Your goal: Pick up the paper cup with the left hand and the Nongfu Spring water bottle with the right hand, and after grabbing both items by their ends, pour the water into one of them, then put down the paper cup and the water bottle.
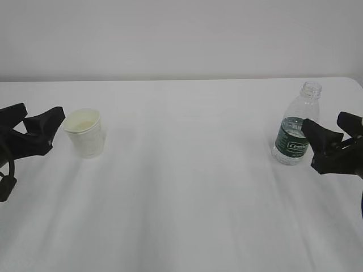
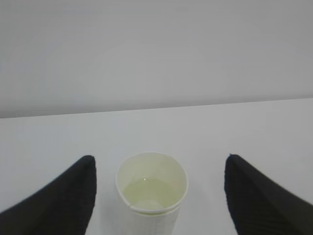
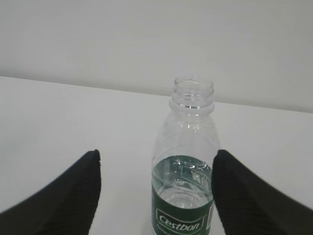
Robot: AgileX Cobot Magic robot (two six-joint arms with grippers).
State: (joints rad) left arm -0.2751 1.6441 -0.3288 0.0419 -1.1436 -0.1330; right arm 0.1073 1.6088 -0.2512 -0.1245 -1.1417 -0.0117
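Note:
The white paper cup (image 1: 85, 132) stands upright on the table at the left, with a little clear water (image 2: 149, 192) in its cream inside. My left gripper (image 1: 44, 111) is open just left of it. In the left wrist view the cup (image 2: 151, 196) sits between the two spread black fingers (image 2: 73, 196) of the left gripper (image 2: 160, 158), touching neither. The uncapped clear bottle (image 1: 296, 127) with a dark green label stands at the right, part full. My right gripper (image 1: 322, 120) is open just right of it. The bottle (image 3: 188, 161) is close to the right finger (image 3: 244, 196) of the right gripper (image 3: 157, 153).
A white cloth covers the table (image 1: 187, 187). A plain pale wall (image 1: 181, 34) rises behind its far edge. The table's far right corner (image 1: 354, 80) lies just behind the bottle.

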